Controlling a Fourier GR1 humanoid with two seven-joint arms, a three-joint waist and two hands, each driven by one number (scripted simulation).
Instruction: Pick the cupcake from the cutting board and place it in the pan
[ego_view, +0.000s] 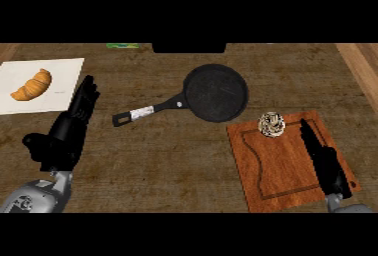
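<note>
Fingers (308, 135) straight over cutting board (277, 170), just beside cupcake (272, 124).

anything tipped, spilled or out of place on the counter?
Nothing stands out. The cupcake sits upright at the cutting board's far end, the pan lies flat and holds nothing, and the croissant rests on its white sheet. Both hands, left and right, are open, holding nothing.

Black pan (215, 92), reddish-brown cutting board (277, 165), golden croissant (32, 85).
</note>
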